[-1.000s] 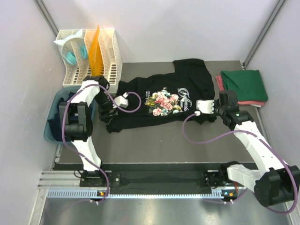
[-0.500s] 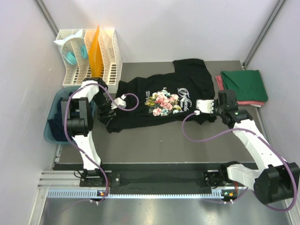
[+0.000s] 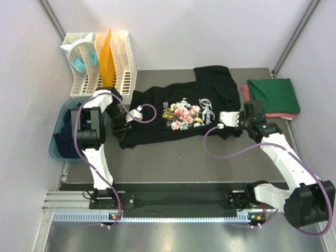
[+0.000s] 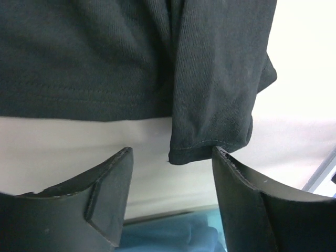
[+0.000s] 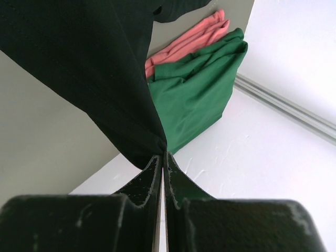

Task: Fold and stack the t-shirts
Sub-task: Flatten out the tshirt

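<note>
Black floral-print t-shirt (image 3: 178,113), soft knit, rumpled.
I see left gripper (image 4: 171,153) apart at its stitched hem, right gripper (image 5: 161,157) clamped on it.

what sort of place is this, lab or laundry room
Most likely a robotics lab cell: left arm and right arm bolted to a metal rail, bare white walls boxing in the table, one black t-shirt spread for folding.

Black floral-print t-shirt (image 3: 157,107) spread rumpled mid-table; folded green t-shirt (image 3: 274,95) atop pinkish-red t-shirt (image 3: 244,93) at right.
</note>
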You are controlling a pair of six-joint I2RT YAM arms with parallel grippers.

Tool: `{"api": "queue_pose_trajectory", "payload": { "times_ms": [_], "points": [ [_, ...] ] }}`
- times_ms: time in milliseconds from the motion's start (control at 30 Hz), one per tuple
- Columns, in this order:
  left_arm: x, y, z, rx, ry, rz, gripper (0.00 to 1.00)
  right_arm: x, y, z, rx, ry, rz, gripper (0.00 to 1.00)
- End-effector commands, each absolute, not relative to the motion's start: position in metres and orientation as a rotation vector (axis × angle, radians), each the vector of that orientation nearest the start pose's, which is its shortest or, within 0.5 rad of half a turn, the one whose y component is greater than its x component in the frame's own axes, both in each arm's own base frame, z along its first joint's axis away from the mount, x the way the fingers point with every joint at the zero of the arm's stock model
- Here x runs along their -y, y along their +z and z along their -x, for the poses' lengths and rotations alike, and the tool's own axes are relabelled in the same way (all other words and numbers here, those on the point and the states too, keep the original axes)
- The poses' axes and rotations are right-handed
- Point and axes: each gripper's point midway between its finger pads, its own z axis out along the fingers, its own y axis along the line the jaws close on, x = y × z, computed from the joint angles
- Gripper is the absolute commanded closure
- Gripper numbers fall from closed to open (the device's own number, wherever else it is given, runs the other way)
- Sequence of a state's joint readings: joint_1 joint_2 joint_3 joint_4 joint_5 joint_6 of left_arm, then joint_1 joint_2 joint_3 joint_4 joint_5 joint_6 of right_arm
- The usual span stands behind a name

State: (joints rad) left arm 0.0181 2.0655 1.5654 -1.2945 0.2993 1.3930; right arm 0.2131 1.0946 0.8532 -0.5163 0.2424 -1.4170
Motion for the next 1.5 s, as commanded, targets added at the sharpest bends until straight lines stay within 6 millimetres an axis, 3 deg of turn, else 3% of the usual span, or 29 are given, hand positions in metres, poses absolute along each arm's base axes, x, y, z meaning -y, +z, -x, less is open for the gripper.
{"api": "queue_pose_trajectory", "payload": {
  "times_ms": [0,167,200,267,300,333,600,700,800,967,1067,1267,1300,1333,1467],
  "points": [
    [0.017,0.037,-0.327,-2.369,-0.636,-1.899,0.36,0.014,0.209,-0.340,-1.760,-0.899,1.623,1.00],
    [0.018,0.037,-0.332,-2.361,-0.618,-1.892,0.51,0.015,0.207,-0.337,-1.763,-0.897,1.626,1.00],
    [0.018,0.036,-0.333,-2.362,-0.613,-1.891,0.65,0.015,0.206,-0.337,-1.764,-0.899,1.626,1.00],
    [0.018,0.037,-0.335,-2.370,-0.604,-1.883,0.79,0.015,0.205,-0.337,-1.766,-0.897,1.626,1.00],
    [0.018,0.037,-0.336,-2.371,-0.596,-1.883,0.95,0.015,0.205,-0.336,-1.765,-0.898,1.626,1.00],
    [0.017,0.036,-0.337,-2.380,-0.590,-1.879,1.00,0.015,0.205,-0.337,-1.767,-0.897,1.626,1.00],
    [0.015,0.047,-0.340,-2.412,-0.532,-1.830,1.00,0.014,0.208,-0.339,-1.753,-0.907,1.613,1.00],
    [0.012,0.060,-0.355,-2.405,-0.427,-1.770,1.00,0.015,0.211,-0.340,-1.740,-0.923,1.605,1.00],
    [0.012,0.086,-0.376,-2.366,-0.309,-1.685,1.00,0.015,0.216,-0.342,-1.723,-0.937,1.588,1.00],
    [0.011,0.159,-0.424,-2.229,-0.059,-1.463,1.00,0.016,0.236,-0.353,-1.687,-0.993,1.484,1.00],
    [0.005,0.205,-0.450,-2.106,0.113,-1.354,1.00,0.020,0.259,-0.367,-1.646,-1.067,1.371,1.00],
    [-0.013,0.285,-0.480,-1.926,0.397,-1.181,1.00,0.027,0.336,-0.393,-1.528,-1.196,1.087,1.00],
    [-0.015,0.294,-0.484,-1.907,0.423,-1.159,1.00,0.029,0.354,-0.397,-1.492,-1.231,1.018,1.00],
    [-0.016,0.315,-0.487,-1.860,0.464,-1.107,1.00,0.031,0.373,-0.397,-1.460,-1.254,0.963,1.00],
    [-0.020,0.354,-0.481,-1.776,0.533,-1.033,1.00,0.035,0.428,-0.393,-1.362,-1.309,0.825,1.00]
  ]
}}
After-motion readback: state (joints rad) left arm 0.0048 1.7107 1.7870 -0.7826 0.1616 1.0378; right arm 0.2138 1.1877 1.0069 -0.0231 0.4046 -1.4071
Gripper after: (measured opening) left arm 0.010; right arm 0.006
